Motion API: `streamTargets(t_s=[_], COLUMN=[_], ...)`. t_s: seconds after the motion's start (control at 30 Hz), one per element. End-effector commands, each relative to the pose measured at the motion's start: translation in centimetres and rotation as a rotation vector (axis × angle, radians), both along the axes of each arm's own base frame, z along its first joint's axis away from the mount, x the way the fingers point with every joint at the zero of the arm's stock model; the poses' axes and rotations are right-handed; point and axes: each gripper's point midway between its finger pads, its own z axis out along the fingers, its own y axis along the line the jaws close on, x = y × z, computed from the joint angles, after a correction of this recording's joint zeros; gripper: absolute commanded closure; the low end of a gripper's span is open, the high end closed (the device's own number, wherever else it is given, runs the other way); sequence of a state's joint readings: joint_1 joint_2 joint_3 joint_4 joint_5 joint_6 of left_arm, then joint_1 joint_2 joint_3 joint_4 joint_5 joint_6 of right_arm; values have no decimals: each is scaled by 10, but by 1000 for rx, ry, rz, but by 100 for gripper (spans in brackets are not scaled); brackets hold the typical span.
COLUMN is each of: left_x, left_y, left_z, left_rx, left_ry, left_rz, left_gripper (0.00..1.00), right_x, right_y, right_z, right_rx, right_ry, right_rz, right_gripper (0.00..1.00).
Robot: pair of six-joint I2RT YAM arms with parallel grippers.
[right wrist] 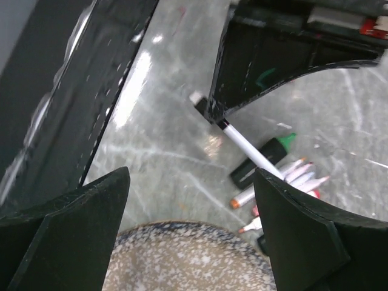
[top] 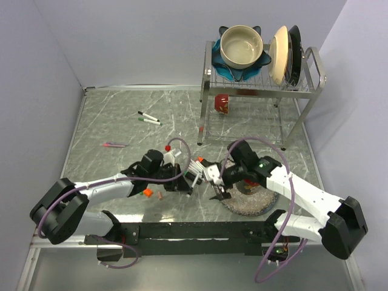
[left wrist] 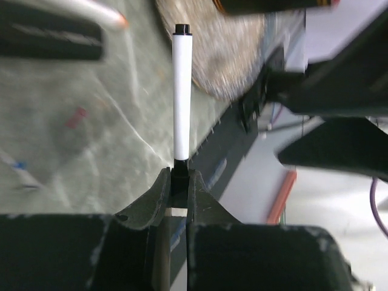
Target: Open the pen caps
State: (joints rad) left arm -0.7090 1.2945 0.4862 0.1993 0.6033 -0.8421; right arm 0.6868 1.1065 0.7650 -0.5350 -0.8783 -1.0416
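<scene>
My left gripper is shut on a white marker, pinching a black section near its lower end. The barrel points away and ends in a small black tip. In the top view this gripper is at the table's middle. The held marker also shows in the right wrist view. My right gripper is open and empty above a speckled plate, just right of the left gripper in the top view. A loose orange cap and a red cap lie near the left arm.
A black marker with a green cap and several uncapped white markers lie beside the plate. Two pens and a pink pen lie at the far left. A dish rack with bowl and plates stands at the back right.
</scene>
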Motion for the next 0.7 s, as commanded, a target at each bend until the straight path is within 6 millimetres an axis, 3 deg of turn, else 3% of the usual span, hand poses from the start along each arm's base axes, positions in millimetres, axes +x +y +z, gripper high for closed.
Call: streamTargets(t_s=[0.0, 0.17, 0.37, 0.43, 0.47, 0.57, 0.6, 0.67], left_x=[-16, -31, -53, -54, -53, -44, -42, -37], left_y=[-20, -28, -41, -45, -45, -44, -43, -42], left_z=[19, 24, 24, 27, 26, 31, 39, 44], left_rx=[-57, -82, -86, -91, -83, -72, -87, -98], left_ry=[-38, -43, -35, -39, -40, -71, -91, -103], left_rz=[-116, -193, -284, -291, -284, -230, -218, -188], left_gripper=[99, 99, 99, 99, 99, 99, 99, 97], right_x=[2, 10, 1, -4, -5, -9, -9, -9], right_y=[0, 2, 10, 11, 10, 10, 11, 11], right_z=[-7, -26, -40, -47, -52, -57, -56, -57], right_rx=[17, -49, -88, -118, -138, -176, -178, -187], right_ry=[-180, -253, -252, -265, -259, -263, -268, -265], right_rz=[75, 56, 90, 116, 122, 143, 146, 143], right_gripper=[10, 21, 33, 41, 46, 71, 85, 99])
